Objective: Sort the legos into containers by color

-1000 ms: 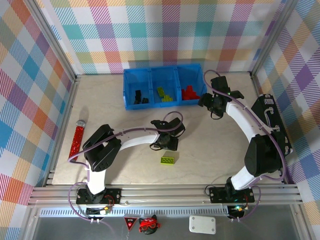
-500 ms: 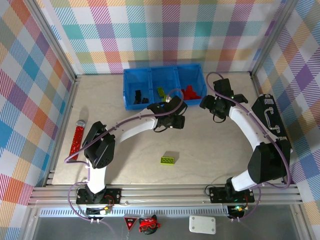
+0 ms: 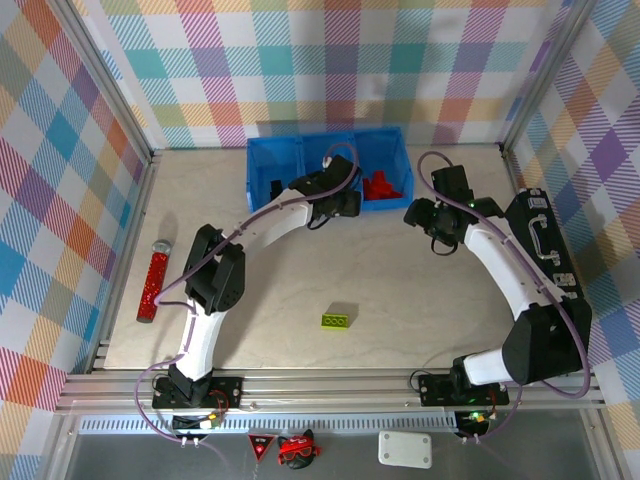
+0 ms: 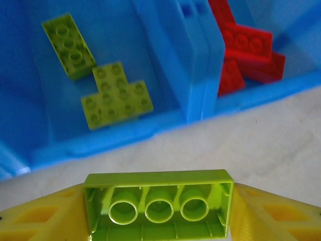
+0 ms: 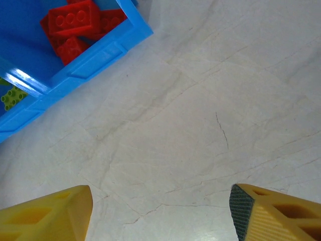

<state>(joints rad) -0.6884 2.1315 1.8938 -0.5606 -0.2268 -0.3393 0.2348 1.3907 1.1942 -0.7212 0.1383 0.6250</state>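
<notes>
Lime lego clamped at its short ends in my left gripper, hollow side to cam, just short of blue bin's green compartment: light, stiff, slick plastic, so pinch flat faces; right gripper open, empty, over table.

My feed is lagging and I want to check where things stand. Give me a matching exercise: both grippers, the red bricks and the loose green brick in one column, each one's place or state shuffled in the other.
Things
1. left gripper
2. right gripper
3. red bricks
4. loose green brick

Place or state
A. lying on the bare table, away from the bin
B. in the bin's right compartment
C. open, nothing between the fingers
D. shut on the held brick, a green one

Pairs: 1-D, 2-C, 3-B, 4-A
</notes>
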